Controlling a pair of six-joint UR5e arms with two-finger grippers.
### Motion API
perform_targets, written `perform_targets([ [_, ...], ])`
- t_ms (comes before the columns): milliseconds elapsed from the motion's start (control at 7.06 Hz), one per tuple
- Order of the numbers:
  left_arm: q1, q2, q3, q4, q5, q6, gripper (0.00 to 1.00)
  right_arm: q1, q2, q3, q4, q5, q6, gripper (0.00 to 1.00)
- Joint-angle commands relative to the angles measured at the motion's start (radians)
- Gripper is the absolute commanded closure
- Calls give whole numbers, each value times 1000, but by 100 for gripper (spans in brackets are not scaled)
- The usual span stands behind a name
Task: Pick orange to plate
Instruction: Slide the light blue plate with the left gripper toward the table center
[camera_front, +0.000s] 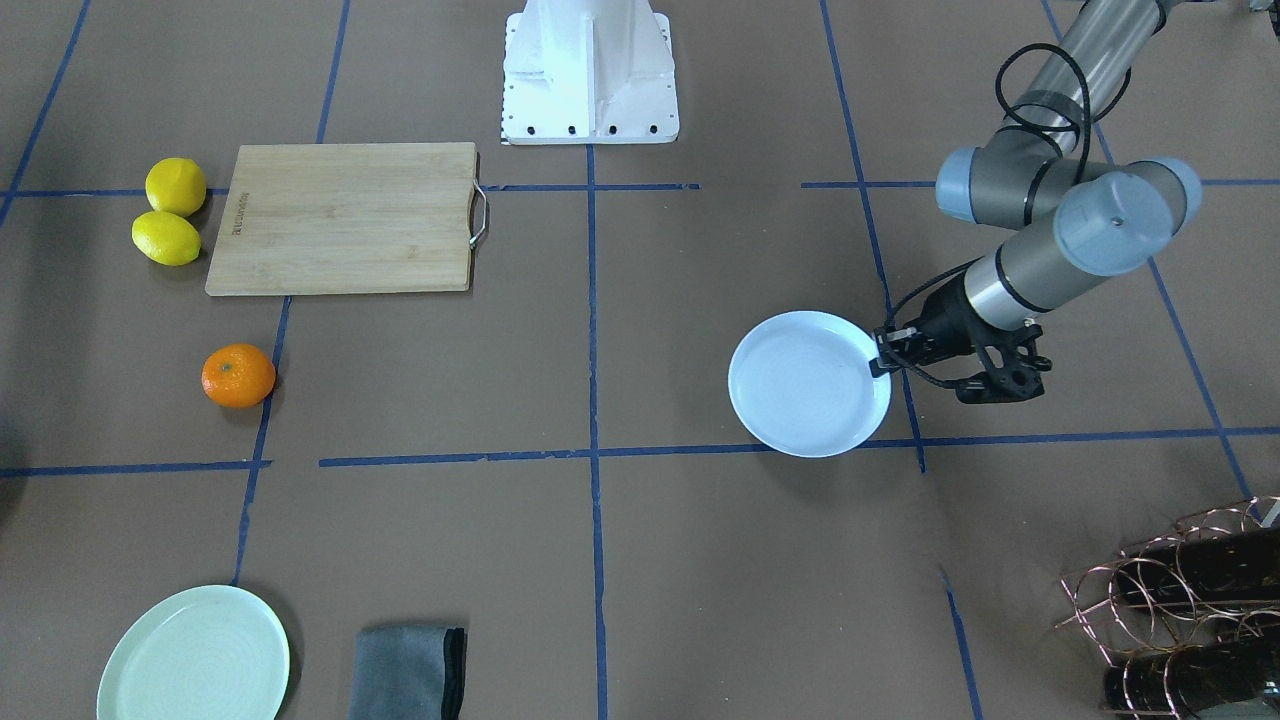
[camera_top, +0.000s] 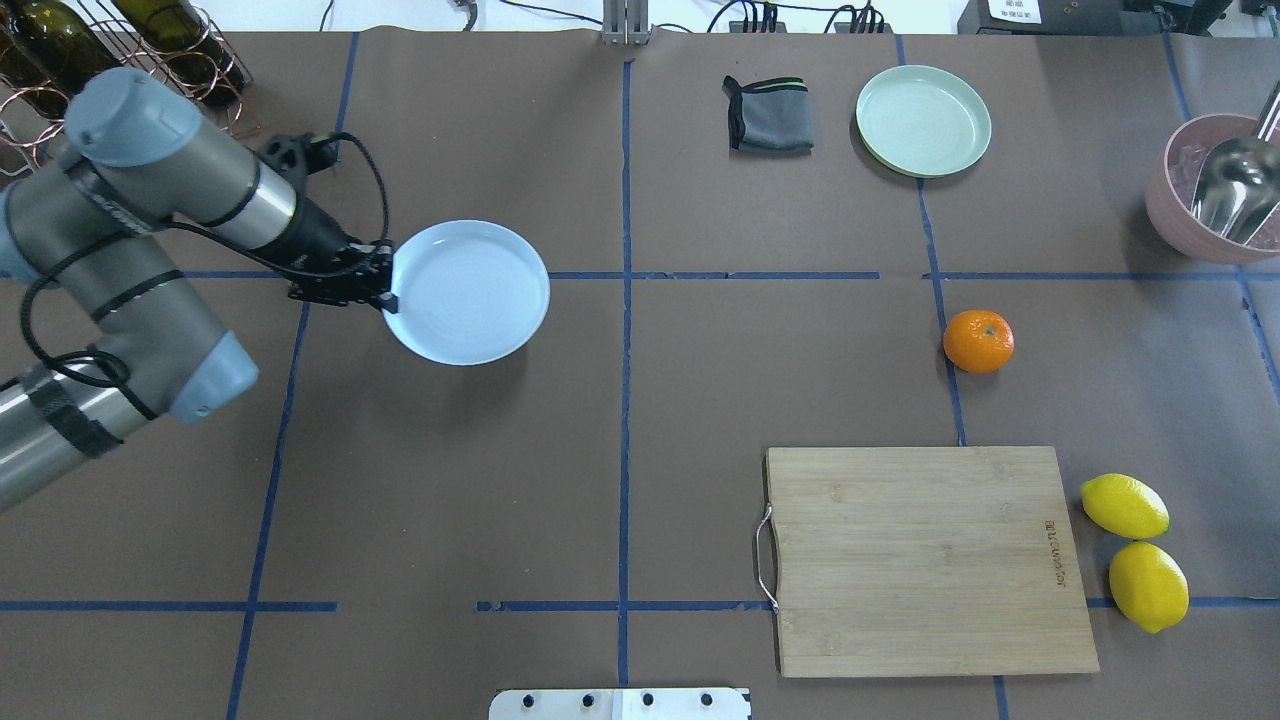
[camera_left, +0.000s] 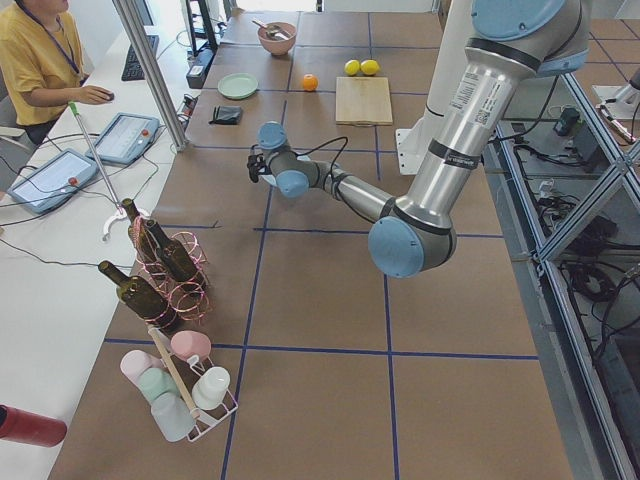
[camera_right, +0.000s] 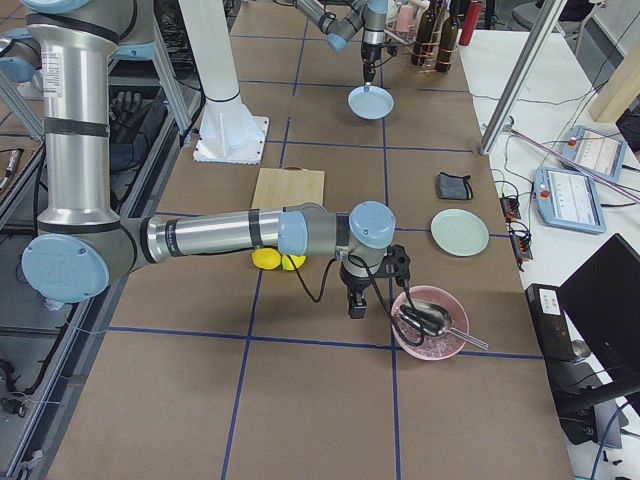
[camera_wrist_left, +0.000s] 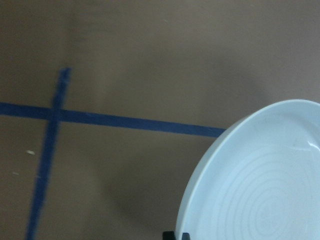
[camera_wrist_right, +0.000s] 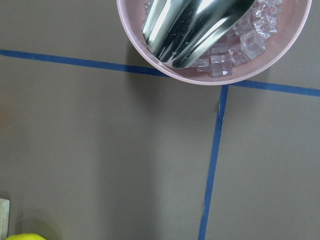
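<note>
The only writing I can find is a short mark burned along one edge of the cutting board (camera_top: 930, 560), and it is too small for me to read. My left arm comes in from the robot's left with its joints folded. The left gripper (camera_top: 385, 290) meets the plate (camera_top: 480, 300) at the rim on the arm's side, its fingers pinched shut on that rim. The wrist camera shows a soft shadow on the table under the plate. The right arm stretches out level, with the right gripper (camera_right: 355, 305) pointing straight down near the pink bowl (camera_top: 1170, 225) of ice and its metal scoop (camera_wrist_right: 195, 25). I see it only from the side, but it stands wide open. The orange (camera_top: 978, 341) sits on the table in the robot's right half, between the cutting board and the pale green plate (camera_top: 923, 120). It is well apart from the plate and the left gripper. It lies a short way from the right gripper.
</note>
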Motion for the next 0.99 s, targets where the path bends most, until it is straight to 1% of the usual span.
perform_targets([
  [0, 137, -149, 24, -5, 139, -175, 100, 0, -29, -12, 84, 93, 1, 0],
  [142, 203, -157, 36, -4, 202, -179, 100, 0, -37, -14, 123, 101, -2, 0],
  [283, 209, -158, 50, -8, 238, -178, 100, -2, -42, -17, 161, 105, 4, 0],
  [708, 220, -146, 58, -11, 238, -176, 100, -40, -31, -14, 168, 103, 7, 0],
  [850, 220, -146, 58, -14, 238, -176, 90, -54, -31, -13, 169, 103, 4, 0],
])
